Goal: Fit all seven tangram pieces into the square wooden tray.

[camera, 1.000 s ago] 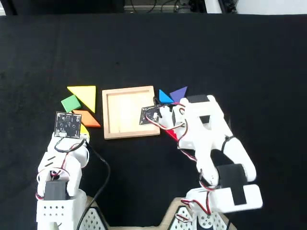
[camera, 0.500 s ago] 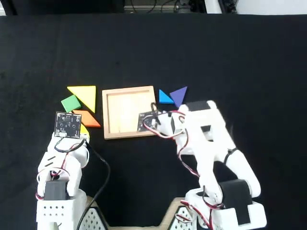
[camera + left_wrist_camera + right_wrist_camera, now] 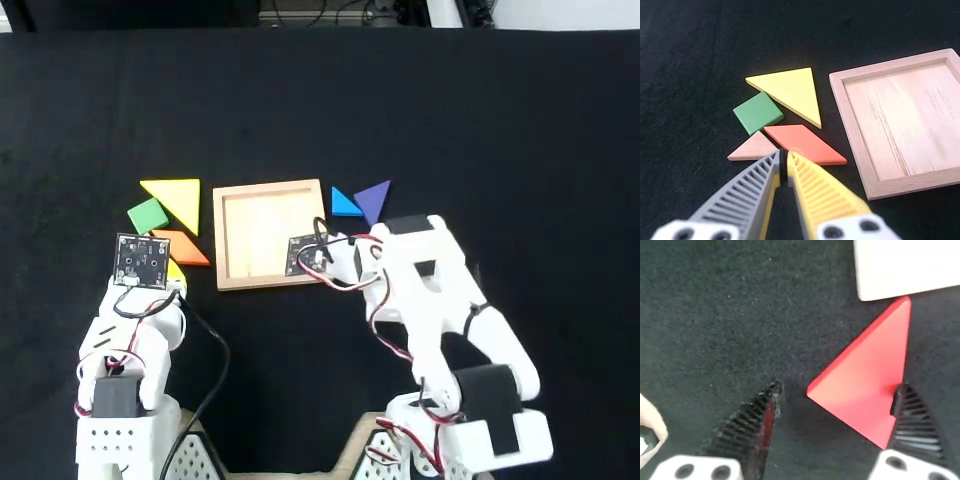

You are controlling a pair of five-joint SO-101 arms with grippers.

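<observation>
The square wooden tray (image 3: pixel 270 235) lies with nothing in it. To its left lie a yellow triangle (image 3: pixel 175 200), a green square (image 3: pixel 148 215) and an orange parallelogram (image 3: pixel 182 247); to its right, a blue triangle (image 3: pixel 345 203) and a purple triangle (image 3: pixel 374 198). My left gripper (image 3: pixel 784 156) is shut and holds nothing, its tips at the orange parallelogram (image 3: pixel 805 144) beside a small tan triangle (image 3: pixel 755 148). My right gripper (image 3: pixel 837 400) is open low over the cloth, with a red triangle (image 3: pixel 867 385) between its fingers. One fingertip (image 3: pixel 905 402) touches that triangle's edge.
Black cloth covers the table, with free room beyond the pieces. The right arm (image 3: pixel 410 270) stands at the tray's near right corner. A pale straight-edged thing (image 3: pixel 905 265) lies just past the red triangle.
The right arm has shifted a little to the left and now covers the red triangle that showed at its edge. The left arm has kept still.
</observation>
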